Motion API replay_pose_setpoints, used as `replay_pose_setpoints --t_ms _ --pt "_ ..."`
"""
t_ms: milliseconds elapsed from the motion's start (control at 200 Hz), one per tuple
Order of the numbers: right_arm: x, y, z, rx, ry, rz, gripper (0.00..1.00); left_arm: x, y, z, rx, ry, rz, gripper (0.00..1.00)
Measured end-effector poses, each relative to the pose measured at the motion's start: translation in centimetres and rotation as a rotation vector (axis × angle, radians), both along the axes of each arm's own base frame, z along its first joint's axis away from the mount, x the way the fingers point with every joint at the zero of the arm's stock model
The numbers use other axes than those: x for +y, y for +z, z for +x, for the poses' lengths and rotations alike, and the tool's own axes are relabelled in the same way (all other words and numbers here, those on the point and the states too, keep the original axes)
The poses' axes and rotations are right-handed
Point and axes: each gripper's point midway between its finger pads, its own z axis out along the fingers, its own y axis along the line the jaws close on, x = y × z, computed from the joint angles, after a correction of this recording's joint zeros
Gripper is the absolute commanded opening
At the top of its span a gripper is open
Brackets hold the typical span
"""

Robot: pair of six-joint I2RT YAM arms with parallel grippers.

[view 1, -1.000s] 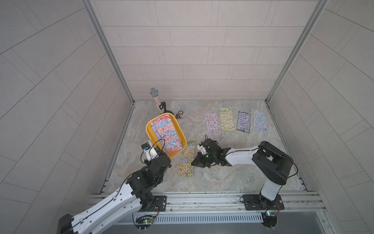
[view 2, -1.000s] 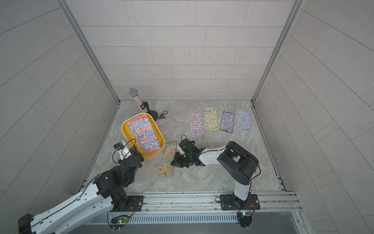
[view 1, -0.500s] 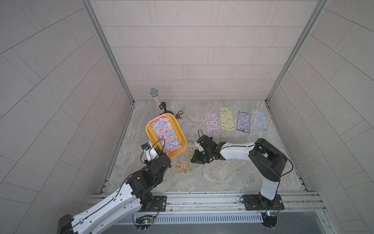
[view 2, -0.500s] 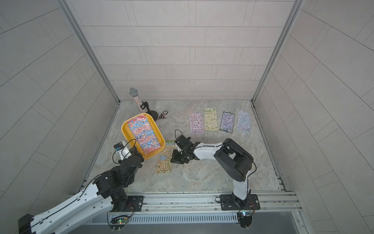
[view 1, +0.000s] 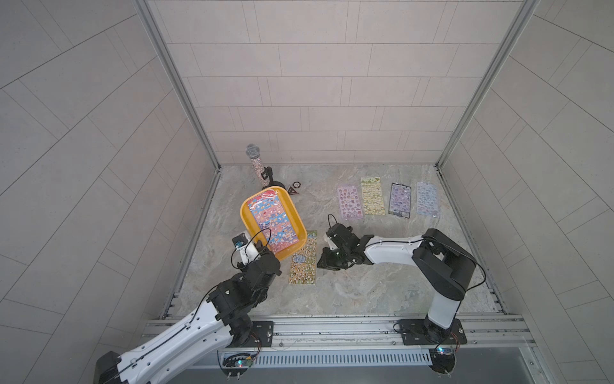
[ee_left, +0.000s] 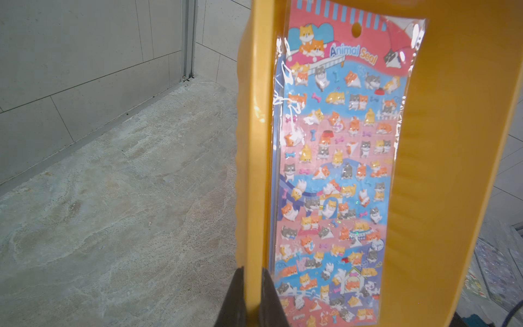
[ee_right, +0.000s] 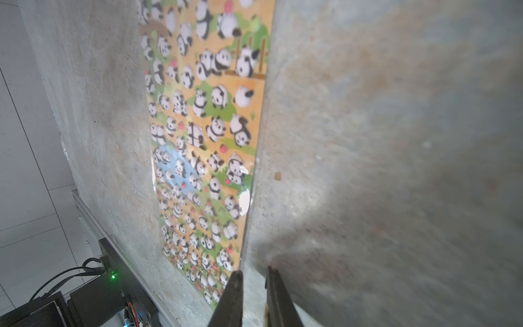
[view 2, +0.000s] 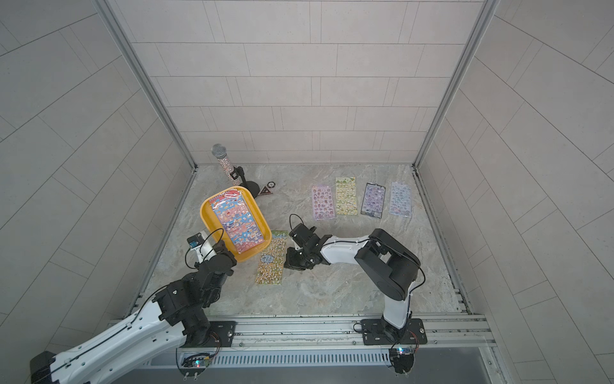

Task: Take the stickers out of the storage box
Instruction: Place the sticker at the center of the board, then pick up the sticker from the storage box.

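Left end effector [ee_left: 252, 273] pinches the storage box [ee_left: 441, 170] rim, evidently to steady it. Right end effector [ee_right: 254, 271], slightly parted and empty, sits beside the panda sticker sheet [ee_right: 203, 136] just outside the box.

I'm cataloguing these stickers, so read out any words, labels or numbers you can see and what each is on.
"Animal Seal": header of the sheet in the box.
Panda sheet: no words visible.
Four far sheets: print too small to read.
Badge and triangle: too small to read.
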Motion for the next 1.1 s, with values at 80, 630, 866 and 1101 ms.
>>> replay_pose_setpoints --t_ms 80,630,866,1101 --pt "-0.9 0.7 0.1 -0.033 -0.021 0.002 0.25 0.0 -0.1 0.0 0.002 -0.001 0.002 0.00" --pt "-11.1 11.4 4.0 -0.400 -0.298 0.107 0.38 -4.9 -3.9 1.5 0.177 -0.181 0.098 0.00" --pt "-7.1 18.3 0.2 -0.602 -0.175 0.208 0.38 -8.3 -5.0 2.0 0.245 -0.319 0.096 0.00" --pt "-1.6 17.4 -0.5 -0.623 -0.076 0.105 0.38 -10.6 -6.2 2.0 0.295 -0.416 0.085 0.00"
